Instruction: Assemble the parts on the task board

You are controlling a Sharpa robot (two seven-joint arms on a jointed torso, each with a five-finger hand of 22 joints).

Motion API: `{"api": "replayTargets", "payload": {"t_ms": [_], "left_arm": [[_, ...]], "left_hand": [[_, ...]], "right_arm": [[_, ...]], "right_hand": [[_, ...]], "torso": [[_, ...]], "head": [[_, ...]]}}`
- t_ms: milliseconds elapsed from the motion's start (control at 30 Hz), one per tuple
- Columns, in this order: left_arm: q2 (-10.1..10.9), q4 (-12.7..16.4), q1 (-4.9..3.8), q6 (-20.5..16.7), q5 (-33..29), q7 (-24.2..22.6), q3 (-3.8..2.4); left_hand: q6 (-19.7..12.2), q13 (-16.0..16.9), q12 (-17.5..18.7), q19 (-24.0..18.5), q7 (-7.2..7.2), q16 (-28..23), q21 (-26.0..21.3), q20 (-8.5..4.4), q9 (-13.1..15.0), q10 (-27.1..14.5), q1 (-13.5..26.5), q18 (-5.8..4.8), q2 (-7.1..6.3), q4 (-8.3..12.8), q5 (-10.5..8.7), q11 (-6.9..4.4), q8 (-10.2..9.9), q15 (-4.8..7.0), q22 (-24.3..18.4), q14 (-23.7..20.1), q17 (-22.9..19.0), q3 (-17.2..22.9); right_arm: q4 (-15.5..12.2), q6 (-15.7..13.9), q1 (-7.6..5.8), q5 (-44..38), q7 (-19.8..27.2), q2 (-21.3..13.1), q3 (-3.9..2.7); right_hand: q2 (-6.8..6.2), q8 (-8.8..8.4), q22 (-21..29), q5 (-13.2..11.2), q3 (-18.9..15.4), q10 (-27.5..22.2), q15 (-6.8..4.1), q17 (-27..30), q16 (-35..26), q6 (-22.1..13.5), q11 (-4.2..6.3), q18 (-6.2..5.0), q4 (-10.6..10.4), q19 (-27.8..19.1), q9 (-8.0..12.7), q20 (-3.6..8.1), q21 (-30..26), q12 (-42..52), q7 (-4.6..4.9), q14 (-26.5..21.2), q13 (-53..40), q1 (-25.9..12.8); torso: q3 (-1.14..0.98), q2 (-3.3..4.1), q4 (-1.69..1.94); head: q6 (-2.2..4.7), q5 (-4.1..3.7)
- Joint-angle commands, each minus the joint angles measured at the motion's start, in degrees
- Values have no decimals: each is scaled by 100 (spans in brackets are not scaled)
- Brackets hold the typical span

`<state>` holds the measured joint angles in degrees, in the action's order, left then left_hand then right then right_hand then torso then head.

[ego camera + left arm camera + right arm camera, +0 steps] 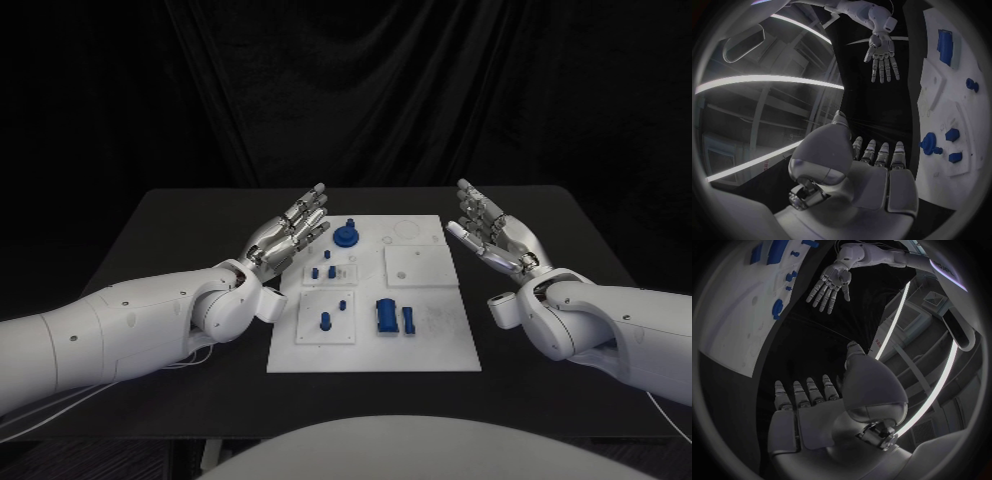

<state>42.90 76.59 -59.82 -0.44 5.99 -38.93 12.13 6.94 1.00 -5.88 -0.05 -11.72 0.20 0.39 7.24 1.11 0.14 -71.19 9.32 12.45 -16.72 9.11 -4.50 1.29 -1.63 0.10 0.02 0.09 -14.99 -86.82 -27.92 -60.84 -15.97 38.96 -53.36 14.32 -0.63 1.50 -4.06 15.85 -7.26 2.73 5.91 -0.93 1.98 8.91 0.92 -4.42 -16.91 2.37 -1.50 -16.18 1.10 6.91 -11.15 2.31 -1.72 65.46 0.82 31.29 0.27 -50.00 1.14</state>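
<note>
Two spread, unladen hands, left hand [286, 232] and right hand [490, 234], flanking the task board [433, 345].

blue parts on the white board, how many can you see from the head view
About 8, though tiny ones may blur together: a round knob at the task board's far edge, four small pieces mid-left, a peg near-left, and a block with a slim piece beside it.
</note>
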Motion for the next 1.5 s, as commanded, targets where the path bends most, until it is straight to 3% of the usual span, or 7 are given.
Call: {"api": "replayTargets", "payload": {"t_ms": [33, 67, 100, 267, 700, 1033, 1500], "left_arm": [[-74, -101, 29, -85, 53, -1236, -5], [-38, -59, 15, -12, 2, 0, 0], [-38, -58, 15, -18, 1, 1, -2], [-26, 18, 12, -253, -31, 50, -67], [74, 661, -10, -2262, -308, 472, -627], [157, 1197, -29, -3934, -539, 823, -1092], [179, 1336, -34, -4368, -599, 914, -1213]], "left_hand": [[-9, -8, 41, 5, -83, -20, -39, -40, -8, -3, -7, 19, 63, -1, -33, -69, -29, 20, -10, -2, -9, -48], [-219, -100, 588, 5, 310, -20, -39, -217, -111, -14, 2136, -279, -373, 500, -273, 450, -129, 163, -10, -2, -9, 432], [-219, -100, 588, 5, 310, -20, -39, -217, -111, -14, 2159, -280, -359, 500, -282, 450, -129, 163, -10, -2, -9, 433], [-694, -100, 588, 5, 444, -20, -39, -316, -111, -14, 3036, -342, -490, 693, -403, 450, -129, 163, -10, -2, -9, 626], [-694, -100, 588, 5, 752, -20, -39, -724, -111, -14, 4750, -503, -805, 1083, -911, 450, -129, 163, -10, -2, -9, 1016], [-694, -100, 588, 5, 1172, -20, -39, -724, -111, -14, 5562, -932, -1245, 1672, -911, 450, -129, 163, -10, -2, -9, 1499], [-694, -100, 588, 5, 1172, -20, -39, -724, -111, -14, 6240, -932, -1245, 1672, -911, 450, -129, 163, -10, -2, -9, 1499]], "right_arm": [[36, 377, 33, 179, 187, 32, -5], [20, 59, 14, 28, 8, 23, 0], [19, 54, 14, 34, 5, 26, -5], [-28, -181, 21, 253, -125, 144, -206], [-296, -1533, 65, 1516, -869, 824, -1358], [-313, -1619, 68, 1597, -916, 867, -1432], [-313, -1619, 68, 1597, -916, 867, -1432]], "right_hand": [[-84, -26, 11, -38, 4, -30, 9, 9, -26, -4, 45, -91, -7, -49, 13, 8, -31, -30, -44, -53, 15, 21], [63, -150, 406, -489, 218, -273, -169, 93, -198, -274, -92, 442, 507, -237, 150, 488, -110, -207, 328, -231, 172, -1948], [63, -150, 406, -631, 279, -273, -591, 93, -198, -356, -92, 442, 658, -237, 150, 636, -110, -272, 424, -231, 172, -2310], [63, -150, 406, -1585, 726, -273, -591, 93, -198, -891, -92, 442, 1284, -237, 150, 1618, -110, -691, 1115, -231, 172, -4923], [63, -150, 406, -1585, 726, -273, -591, 93, -198, -891, -92, 442, 1691, -237, 150, 1618, -110, -691, 1115, -231, 172, -6546], [63, -150, 406, -1585, 726, -273, -591, 93, -198, -891, -92, 442, 1691, -237, 150, 1618, -110, -691, 1115, -231, 172, -6546], [63, -150, 406, -1585, 726, -273, -591, 93, -198, -891, -92, 442, 1691, -237, 150, 1618, -110, -691, 1115, -231, 172, -6546]], "torso": [[2, -55, -6], [0, -16, -1], [0, -16, -1], [-6, -16, -3], [-58, -13, -19], [-81, -11, -27], [-82, -11, -27]], "head": [[0, 12], [0, -3], [3, -4], [121, -12], [1099, -81], [1552, -113], [1562, -114]]}}
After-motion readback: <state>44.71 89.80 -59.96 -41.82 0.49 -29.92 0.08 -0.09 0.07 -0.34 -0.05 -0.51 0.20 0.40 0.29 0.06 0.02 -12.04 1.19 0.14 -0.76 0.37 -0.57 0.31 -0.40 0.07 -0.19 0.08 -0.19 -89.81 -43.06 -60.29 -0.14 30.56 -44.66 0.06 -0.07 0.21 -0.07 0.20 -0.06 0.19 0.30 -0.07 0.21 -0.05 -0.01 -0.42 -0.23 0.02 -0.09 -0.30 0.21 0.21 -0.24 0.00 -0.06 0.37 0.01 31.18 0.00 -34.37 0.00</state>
